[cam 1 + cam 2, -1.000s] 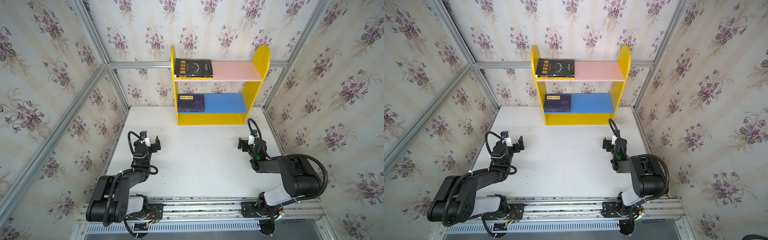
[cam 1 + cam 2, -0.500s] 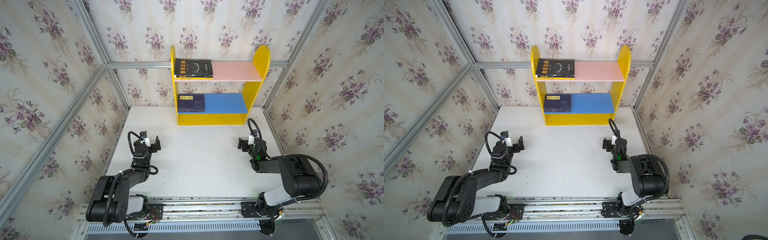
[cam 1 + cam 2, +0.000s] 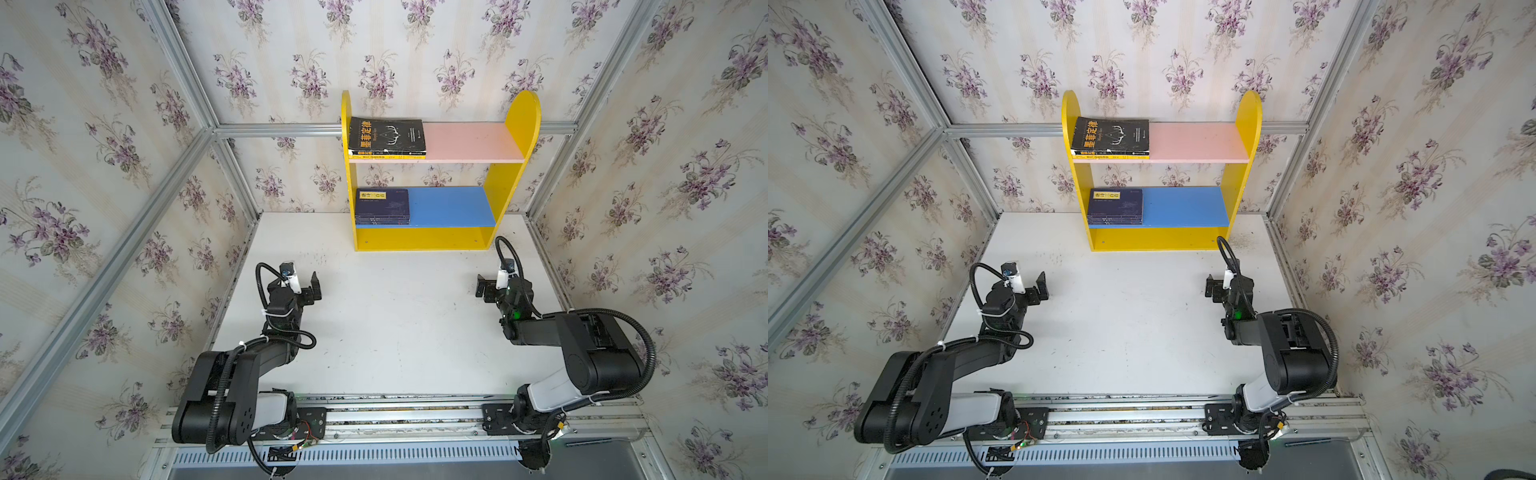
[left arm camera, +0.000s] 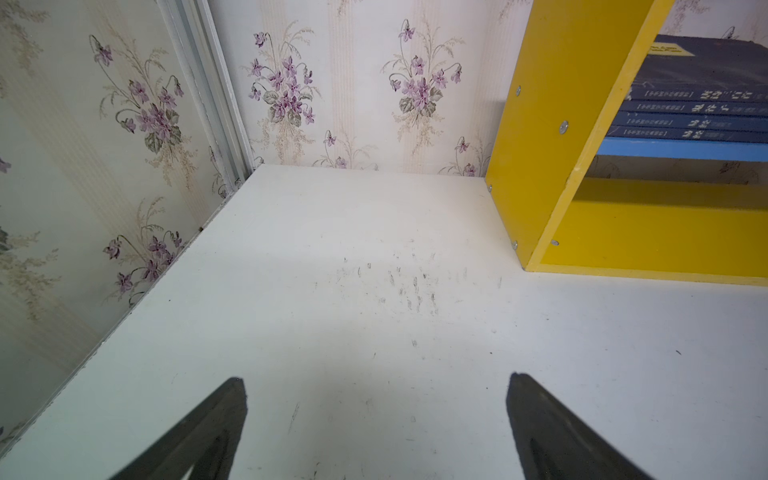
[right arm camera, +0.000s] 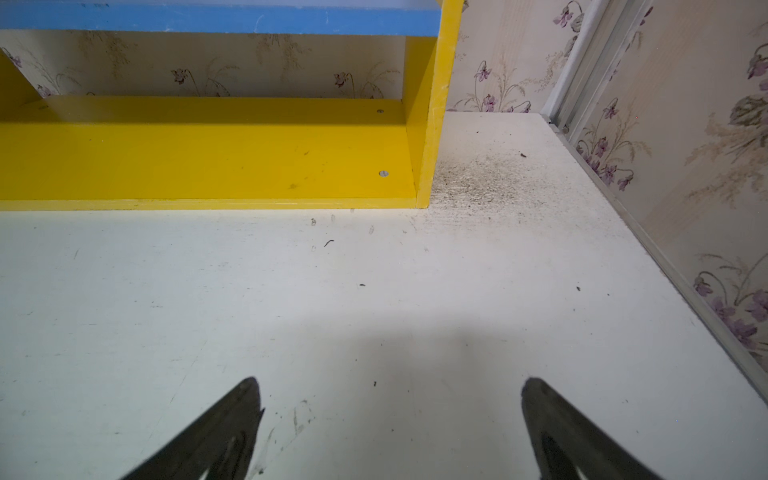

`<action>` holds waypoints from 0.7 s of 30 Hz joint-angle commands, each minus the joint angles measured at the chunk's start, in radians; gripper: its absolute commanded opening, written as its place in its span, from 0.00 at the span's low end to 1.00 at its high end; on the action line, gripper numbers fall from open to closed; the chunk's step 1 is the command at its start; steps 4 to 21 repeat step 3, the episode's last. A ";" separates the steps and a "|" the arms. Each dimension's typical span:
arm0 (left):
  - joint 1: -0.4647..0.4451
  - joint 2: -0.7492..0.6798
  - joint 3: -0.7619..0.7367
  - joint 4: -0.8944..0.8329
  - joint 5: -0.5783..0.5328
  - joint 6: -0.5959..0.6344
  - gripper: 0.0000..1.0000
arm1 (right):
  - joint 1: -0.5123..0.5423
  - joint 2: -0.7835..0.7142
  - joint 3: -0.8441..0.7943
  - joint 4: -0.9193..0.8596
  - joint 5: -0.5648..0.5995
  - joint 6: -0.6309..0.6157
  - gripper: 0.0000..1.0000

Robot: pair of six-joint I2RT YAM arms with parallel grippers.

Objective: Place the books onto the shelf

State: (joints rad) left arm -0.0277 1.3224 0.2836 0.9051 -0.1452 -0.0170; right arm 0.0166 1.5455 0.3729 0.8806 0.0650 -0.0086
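Nothing had shifted over the last second (both arms sat exactly as before), and no book lay on the white tabletop (image 3: 395, 332); I judged the shelving finished.

The left arm (image 3: 284, 305) hovered low, its jaws spread wide and empty. The two-tier wooden shelf with yellow round-topped sides (image 3: 517, 124) stood at the back, well apart from those jaws. At the left end of its pink upper board (image 3: 469, 141) lay the black paperback with yellow lettering (image 3: 386, 135), on top of a bright yellow paperback (image 3: 374, 157). Below, the stack of navy blue paperbacks (image 3: 382, 208) sat at the left end of the blue lower board (image 3: 453, 205); the left wrist view showed four spines.

The right arm (image 3: 515, 299) also held its jaws released and empty, well apart from every book.
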 commanded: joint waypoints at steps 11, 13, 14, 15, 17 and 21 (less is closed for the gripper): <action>0.000 -0.003 -0.003 0.028 0.007 0.012 0.99 | 0.001 -0.002 0.005 0.041 -0.006 -0.016 1.00; 0.000 -0.003 -0.003 0.028 0.007 0.012 0.99 | 0.001 -0.002 0.005 0.041 -0.006 -0.016 1.00; 0.000 -0.003 -0.003 0.028 0.007 0.012 0.99 | 0.001 -0.002 0.005 0.041 -0.006 -0.016 1.00; 0.000 -0.003 -0.003 0.028 0.007 0.012 0.99 | 0.001 -0.002 0.005 0.041 -0.006 -0.016 1.00; 0.000 -0.003 -0.003 0.028 0.007 0.012 0.99 | 0.001 -0.002 0.005 0.041 -0.006 -0.016 1.00; 0.000 -0.003 -0.003 0.028 0.007 0.012 0.99 | 0.001 -0.002 0.005 0.041 -0.006 -0.016 1.00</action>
